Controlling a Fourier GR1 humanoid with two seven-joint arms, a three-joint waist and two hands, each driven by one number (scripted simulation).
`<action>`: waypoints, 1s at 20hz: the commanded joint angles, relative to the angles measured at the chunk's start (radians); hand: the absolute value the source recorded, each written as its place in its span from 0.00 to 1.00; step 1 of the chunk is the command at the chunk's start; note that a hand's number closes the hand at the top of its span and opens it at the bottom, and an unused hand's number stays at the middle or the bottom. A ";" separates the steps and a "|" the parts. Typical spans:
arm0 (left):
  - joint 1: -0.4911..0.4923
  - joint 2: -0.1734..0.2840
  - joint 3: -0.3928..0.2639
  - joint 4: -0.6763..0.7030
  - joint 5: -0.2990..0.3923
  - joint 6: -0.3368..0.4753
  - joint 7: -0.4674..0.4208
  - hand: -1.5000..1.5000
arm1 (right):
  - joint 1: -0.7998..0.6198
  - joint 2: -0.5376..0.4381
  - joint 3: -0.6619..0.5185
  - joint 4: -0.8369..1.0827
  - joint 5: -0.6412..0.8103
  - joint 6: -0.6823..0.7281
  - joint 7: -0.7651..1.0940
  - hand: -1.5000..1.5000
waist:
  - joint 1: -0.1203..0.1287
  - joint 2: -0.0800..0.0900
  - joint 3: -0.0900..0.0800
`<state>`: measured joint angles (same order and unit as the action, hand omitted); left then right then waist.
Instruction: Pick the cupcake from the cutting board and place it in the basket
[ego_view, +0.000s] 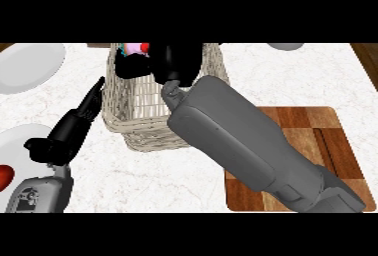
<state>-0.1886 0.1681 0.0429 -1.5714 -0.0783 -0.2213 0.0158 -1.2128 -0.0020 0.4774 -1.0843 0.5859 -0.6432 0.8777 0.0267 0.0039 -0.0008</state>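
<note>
Wicker basket is the landmark: right hand hangs over its far end, fingers curled round the pink cupcake, so the drop looks straight down. Left hand rests beside the basket's left wall, fingers straight.

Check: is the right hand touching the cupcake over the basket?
Touching. Head view: the right hand is curled round the pink-topped cupcake above the wicker basket's far end; no gap shows between them.
</note>
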 joint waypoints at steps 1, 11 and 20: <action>-0.013 0.024 0.021 -0.014 0.017 -0.020 0.020 0.50 | 0.049 0.002 -0.002 0.106 -0.001 -0.097 -0.142 1.00 | -0.005 0.001 0.000; 0.018 0.010 0.015 -0.060 0.037 -0.036 0.034 0.50 | 0.025 0.002 -0.132 0.273 -0.134 -0.243 -0.366 0.00 | 0.005 0.003 0.001; -0.017 -0.011 0.001 -0.019 0.003 -0.013 0.027 0.50 | -0.021 0.002 -0.171 0.293 -0.241 -0.235 -0.540 0.00 | -0.004 0.001 0.001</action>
<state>-0.2090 0.1662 0.0569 -1.5515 -0.0841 -0.2266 0.0058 -1.2310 -0.0007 0.3717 -0.7980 0.3907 -0.8824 0.4468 0.0255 0.0054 -0.0001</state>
